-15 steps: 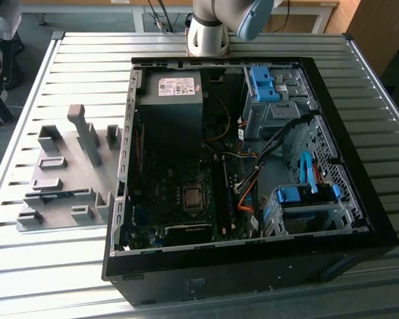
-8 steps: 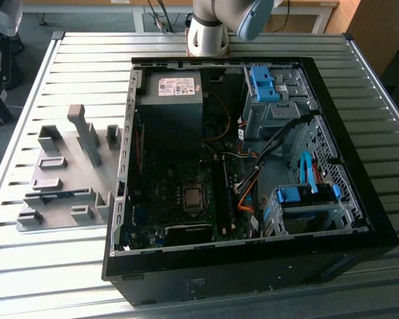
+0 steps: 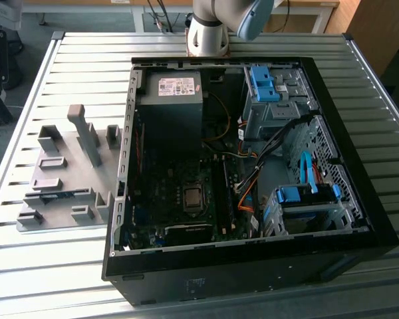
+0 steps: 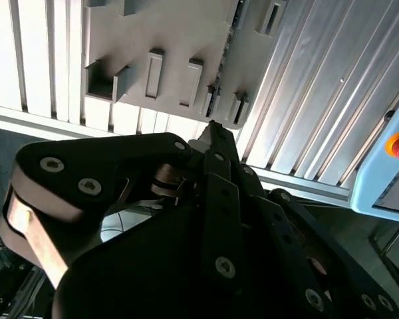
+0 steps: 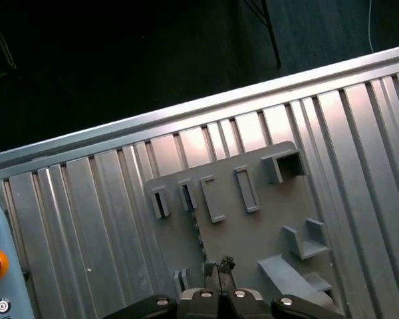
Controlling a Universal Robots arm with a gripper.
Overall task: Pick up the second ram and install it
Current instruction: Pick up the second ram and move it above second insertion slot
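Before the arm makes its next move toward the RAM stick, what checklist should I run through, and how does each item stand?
1. Second RAM stick standing on edge in the grey fixture plate: ok.
2. Gripper empty: ok, it holds nothing.
3. Jaws open for a grasp: not ok, they look shut.
4. Gripper clear of the stick: ok, it hovers above the plate, apart from it.
5. PC case open: ok, side panel off.
6. Free memory slot on the motherboard: cannot tell.

On the slatted metal table (image 3: 53, 266) I see an open computer case (image 3: 253, 276), its power supply (image 3: 173, 109) at the far end. A grey fixture plate (image 3: 66, 178) lies beside it, to the exterior view's left.
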